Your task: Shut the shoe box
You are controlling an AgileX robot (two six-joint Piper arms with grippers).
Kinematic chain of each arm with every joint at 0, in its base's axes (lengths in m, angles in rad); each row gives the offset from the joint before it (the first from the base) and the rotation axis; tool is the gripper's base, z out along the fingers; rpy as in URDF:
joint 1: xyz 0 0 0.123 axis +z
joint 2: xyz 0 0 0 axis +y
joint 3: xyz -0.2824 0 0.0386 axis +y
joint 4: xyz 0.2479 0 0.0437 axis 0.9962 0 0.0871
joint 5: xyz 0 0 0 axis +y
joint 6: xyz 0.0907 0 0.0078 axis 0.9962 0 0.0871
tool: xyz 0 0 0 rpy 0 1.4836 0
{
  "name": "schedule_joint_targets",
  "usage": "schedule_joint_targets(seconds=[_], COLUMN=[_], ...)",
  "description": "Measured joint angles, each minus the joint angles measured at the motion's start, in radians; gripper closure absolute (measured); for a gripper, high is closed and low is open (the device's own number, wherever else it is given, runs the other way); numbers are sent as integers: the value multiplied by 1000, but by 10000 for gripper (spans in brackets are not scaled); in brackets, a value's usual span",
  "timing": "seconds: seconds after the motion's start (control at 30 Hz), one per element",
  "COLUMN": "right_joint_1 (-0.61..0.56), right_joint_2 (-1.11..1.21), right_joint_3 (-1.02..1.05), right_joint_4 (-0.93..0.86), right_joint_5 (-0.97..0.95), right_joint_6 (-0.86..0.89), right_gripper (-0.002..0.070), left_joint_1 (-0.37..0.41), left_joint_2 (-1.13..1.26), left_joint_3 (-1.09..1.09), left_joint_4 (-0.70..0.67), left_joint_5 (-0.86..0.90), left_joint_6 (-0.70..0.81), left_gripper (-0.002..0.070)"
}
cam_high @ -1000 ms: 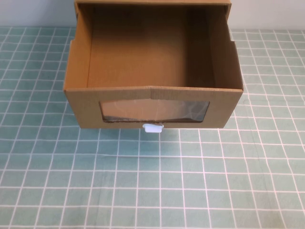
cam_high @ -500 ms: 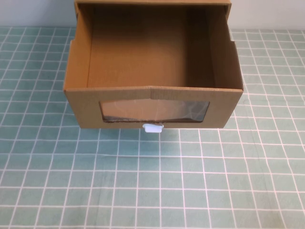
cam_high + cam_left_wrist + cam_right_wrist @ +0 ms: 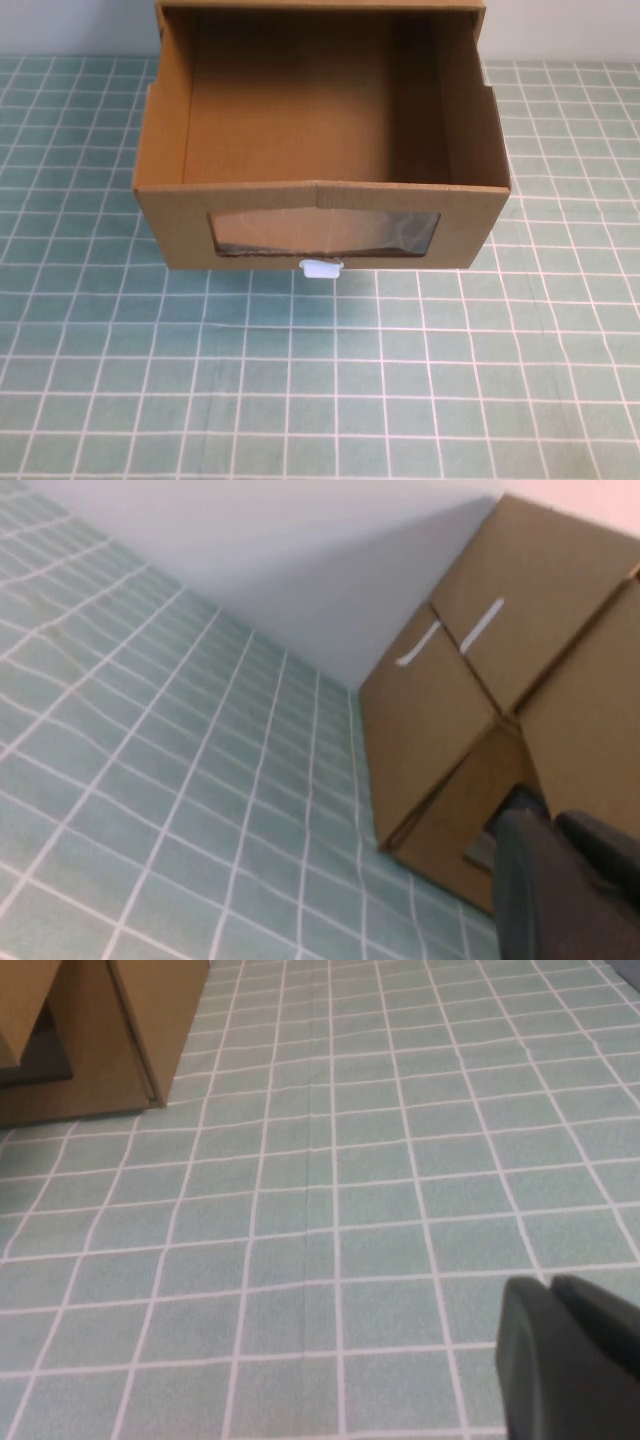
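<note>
The brown cardboard shoe box (image 3: 320, 198) stands at the far middle of the table. Its drawer is pulled out toward me and is empty inside. The front panel has a clear window (image 3: 325, 232) with a small white pull tab (image 3: 321, 268) just below it. Neither gripper shows in the high view. In the left wrist view the left gripper (image 3: 555, 825) is shut and empty, off to the side of the box (image 3: 430, 720). In the right wrist view the right gripper (image 3: 550, 1285) is shut and empty above the cloth, well away from the box's corner (image 3: 100, 1050).
A green cloth with a white grid (image 3: 320, 380) covers the table in front of and beside the box. A pale wall (image 3: 300, 570) runs behind the box.
</note>
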Motion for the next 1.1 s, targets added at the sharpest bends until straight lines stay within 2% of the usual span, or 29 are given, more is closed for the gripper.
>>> schedule_joint_targets(seconds=[0.07,0.23,0.37,0.5,0.63,0.87,1.1], right_joint_1=[0,0,0,0,0,0,0], right_joint_2=[0,0,0,0,0,0,0], right_joint_3=[0,0,0,0,0,0,0], right_joint_4=[0,0,0,0,0,0,0], right_joint_5=[0,0,0,0,0,0,0], right_joint_6=[0,0,0,0,0,0,0], right_gripper=[689,689,689,689,689,689,689], left_joint_1=[0,0,0,0,0,0,-30], left_joint_2=[0,70,271,521,776,1194,1508], left_joint_3=[0,-153,-381,-648,-889,-1317,-1662], left_joint_4=[-18,-19,-15,-17,-55,-266,-343], left_joint_5=[6,218,424,568,641,727,751], left_joint_6=[-3,8,105,264,428,744,860], left_gripper=[680,680,680,680,680,680,680])
